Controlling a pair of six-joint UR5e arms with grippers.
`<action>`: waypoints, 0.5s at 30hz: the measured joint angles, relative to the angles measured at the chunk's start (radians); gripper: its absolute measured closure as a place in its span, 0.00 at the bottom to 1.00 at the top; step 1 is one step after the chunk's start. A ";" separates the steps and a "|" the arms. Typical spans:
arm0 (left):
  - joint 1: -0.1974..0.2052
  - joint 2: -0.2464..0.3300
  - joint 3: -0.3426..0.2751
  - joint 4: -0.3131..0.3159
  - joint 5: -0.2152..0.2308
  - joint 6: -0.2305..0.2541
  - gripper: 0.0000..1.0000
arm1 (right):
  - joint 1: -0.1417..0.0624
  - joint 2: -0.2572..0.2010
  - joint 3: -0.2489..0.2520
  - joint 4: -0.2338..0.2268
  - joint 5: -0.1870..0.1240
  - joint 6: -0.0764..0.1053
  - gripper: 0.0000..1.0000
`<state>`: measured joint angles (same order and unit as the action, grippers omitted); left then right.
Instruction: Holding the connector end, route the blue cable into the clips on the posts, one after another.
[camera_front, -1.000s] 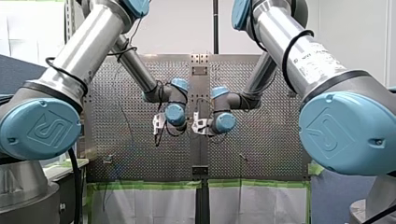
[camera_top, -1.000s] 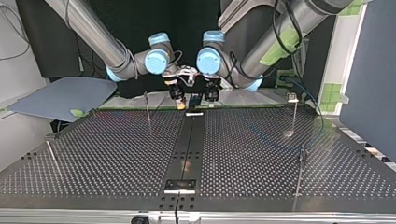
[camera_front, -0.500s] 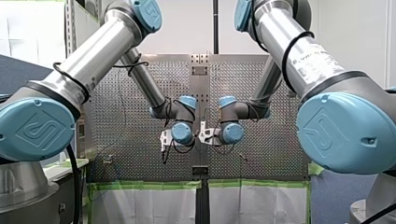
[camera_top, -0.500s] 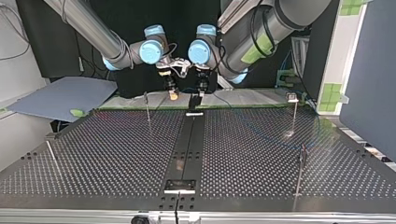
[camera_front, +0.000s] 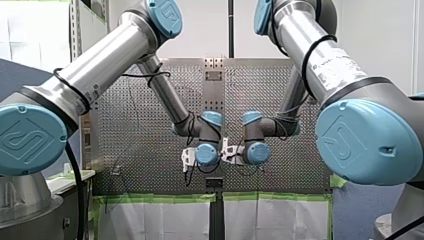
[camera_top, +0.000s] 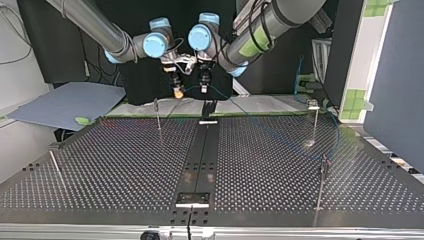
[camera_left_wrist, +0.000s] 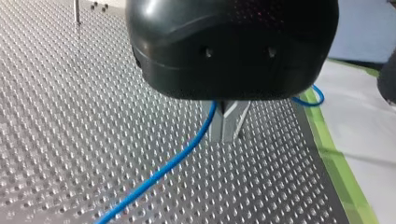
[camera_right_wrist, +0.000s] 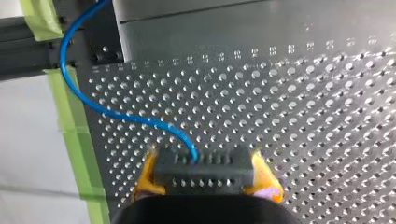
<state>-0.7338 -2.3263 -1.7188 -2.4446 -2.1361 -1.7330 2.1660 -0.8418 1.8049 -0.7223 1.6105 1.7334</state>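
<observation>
Step judged in hand: carrying the blue cable (camera_left_wrist: 173, 163) toward the posts. At the top view's left, my right hand (camera_right_wrist: 205, 179) clamped the connector (camera_right_wrist: 203, 163) between yellow pads (camera_right_wrist: 267, 179), above the worktop's (camera_top: 125, 160) far edge. Beside it, my left hand (camera_left_wrist: 227, 122) pinched the cable. Next move needed: lowering it into the clip (camera_top: 313, 104) on a post (camera_top: 316, 122). No containers seen.

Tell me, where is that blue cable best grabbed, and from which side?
Probably by its dark connector: a rigid block with flat ends. Come from the side opposite where the cable leaves, clamping both ends, as my right gripper does.
</observation>
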 joint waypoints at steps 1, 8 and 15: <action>-0.007 -0.001 0.000 0.008 -0.003 -0.001 1.00 | -0.005 0.000 0.012 -0.011 0.000 0.001 1.00; -0.049 -0.003 0.001 0.038 -0.035 0.003 1.00 | -0.027 0.000 0.081 -0.081 -0.002 0.020 1.00; -0.082 -0.038 0.001 0.091 -0.041 0.007 1.00 | -0.056 0.000 0.148 -0.148 0.003 0.022 1.00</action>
<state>-0.8157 -2.3643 -1.7175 -2.3540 -2.1770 -1.7262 2.1100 -0.8413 1.9524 -0.8700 1.6133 1.7557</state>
